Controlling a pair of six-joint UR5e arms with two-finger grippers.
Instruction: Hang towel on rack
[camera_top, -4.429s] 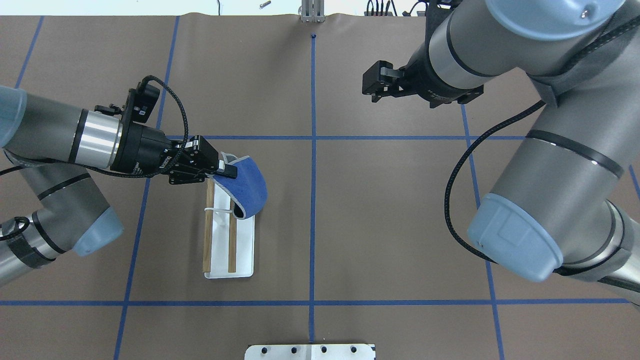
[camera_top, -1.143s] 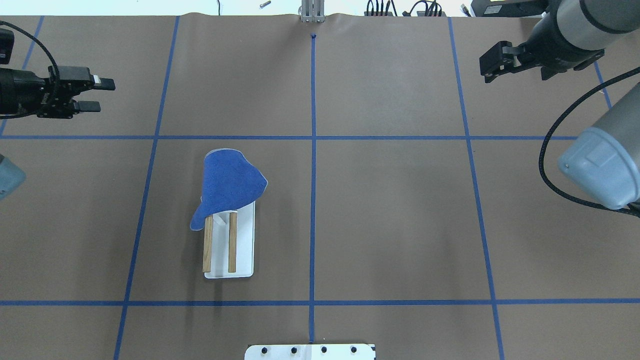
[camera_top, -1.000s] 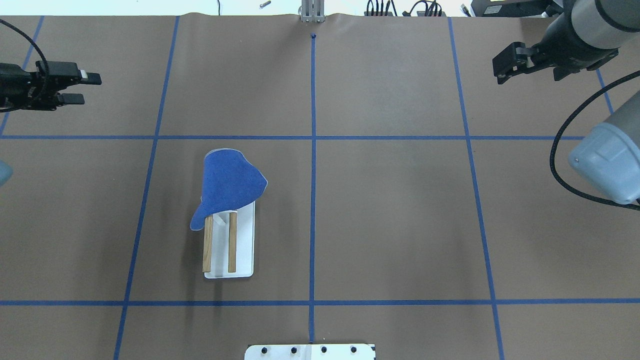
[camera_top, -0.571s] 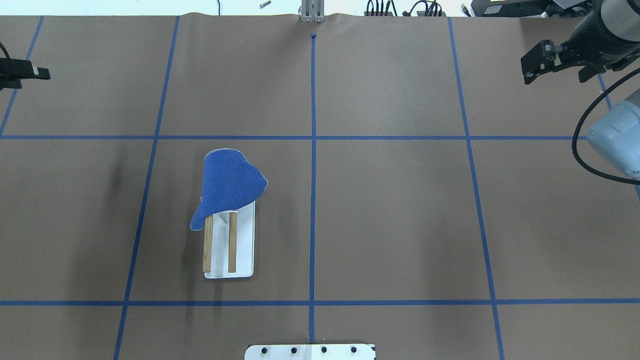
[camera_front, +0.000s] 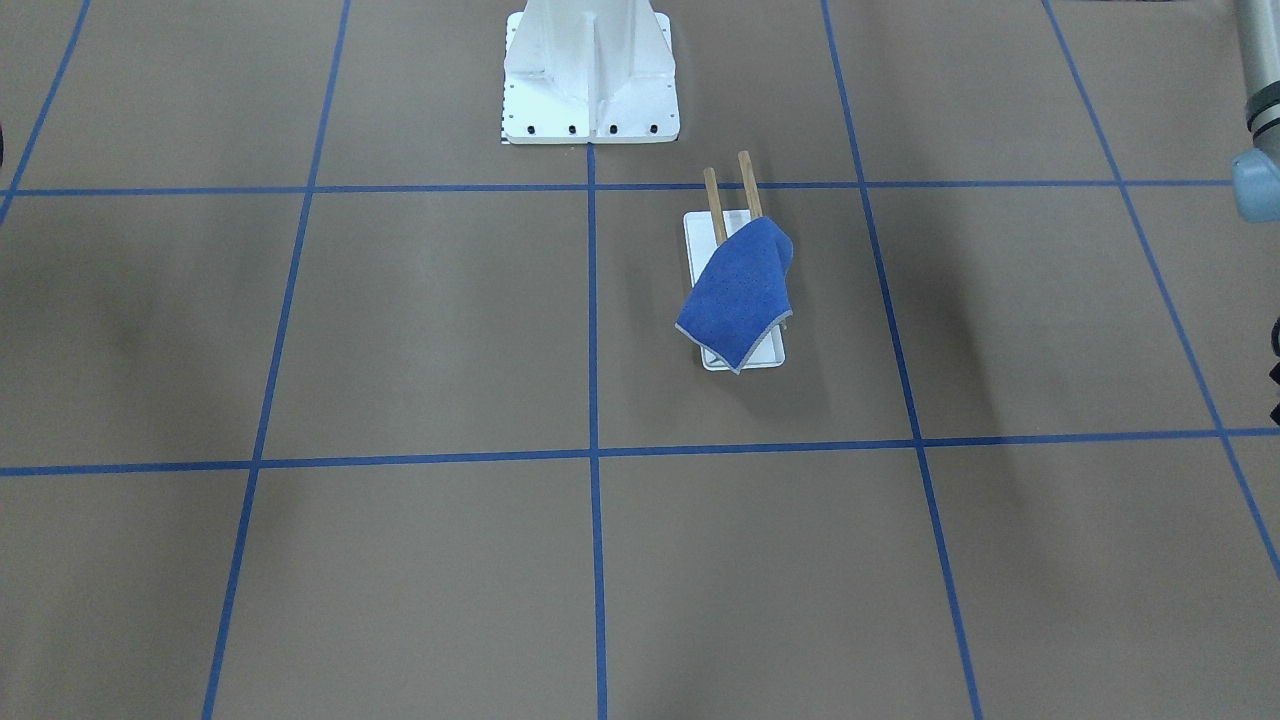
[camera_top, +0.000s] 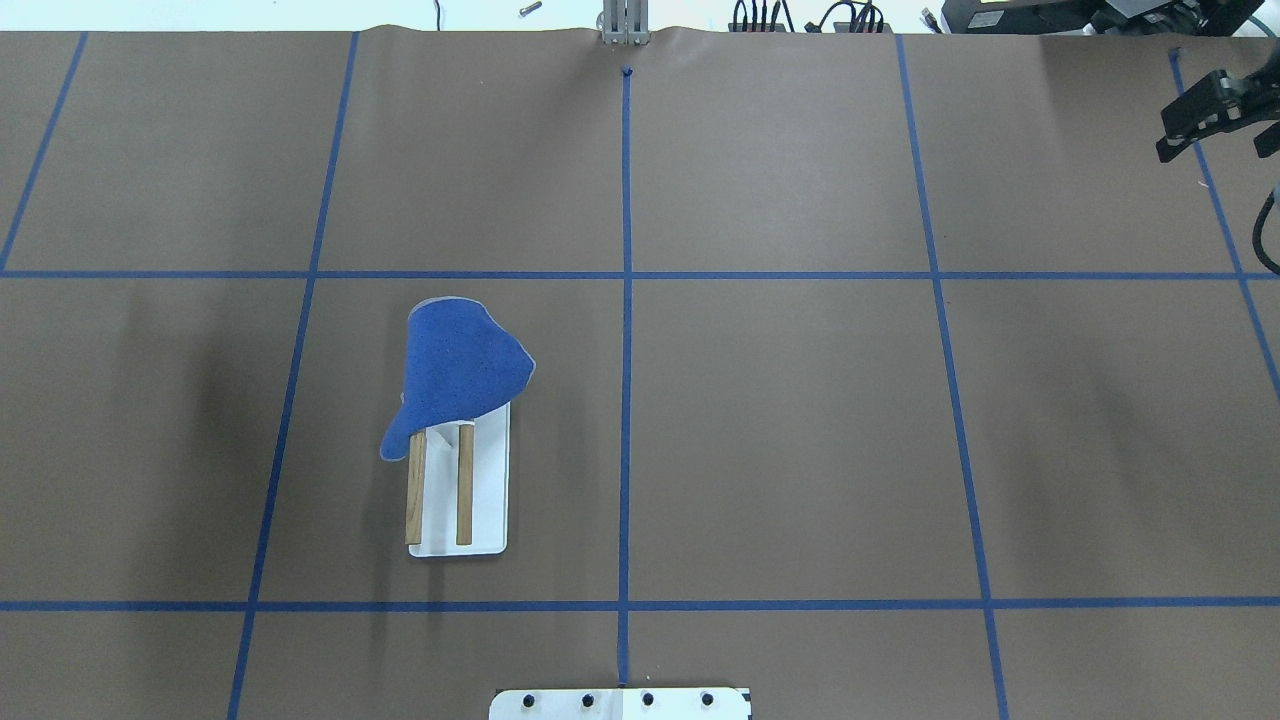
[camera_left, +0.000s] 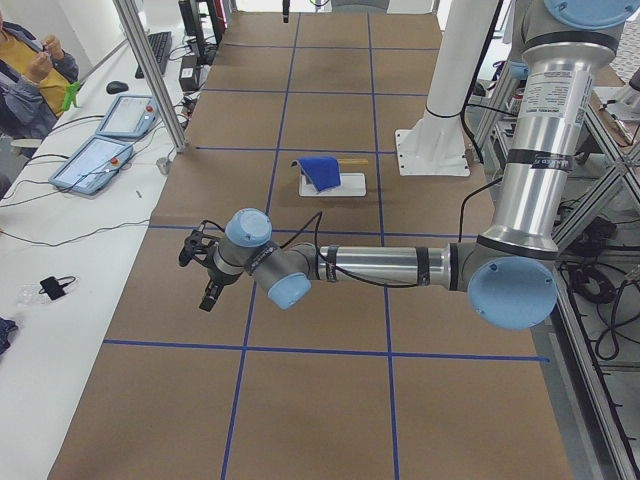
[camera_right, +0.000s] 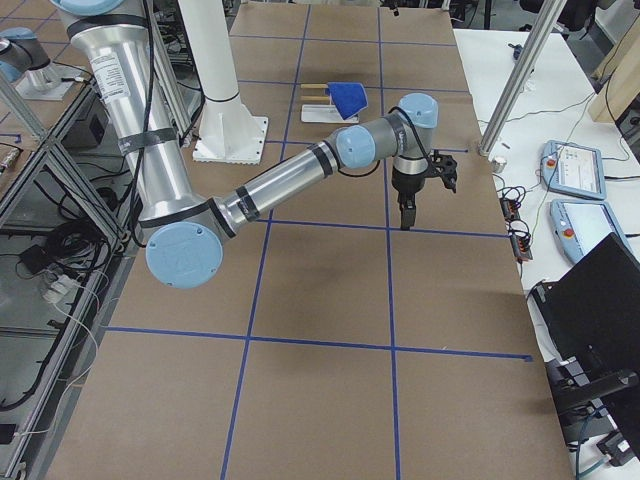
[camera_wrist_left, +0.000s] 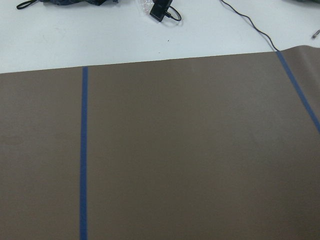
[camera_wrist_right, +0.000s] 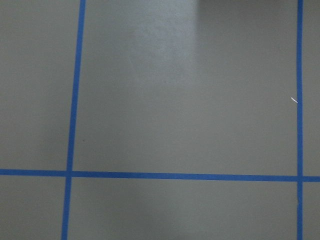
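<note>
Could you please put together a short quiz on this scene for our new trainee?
1. True or false: the towel covers the whole length of the dowels of the rack.
2. Which gripper holds the towel? A. left B. right C. neither
3. How many wooden dowels does the rack have?
Key: 1. False: it drapes over one end only, and the rest of the dowels is bare. 2. C: the left gripper and the right gripper are both far from it. 3. Two.
</note>
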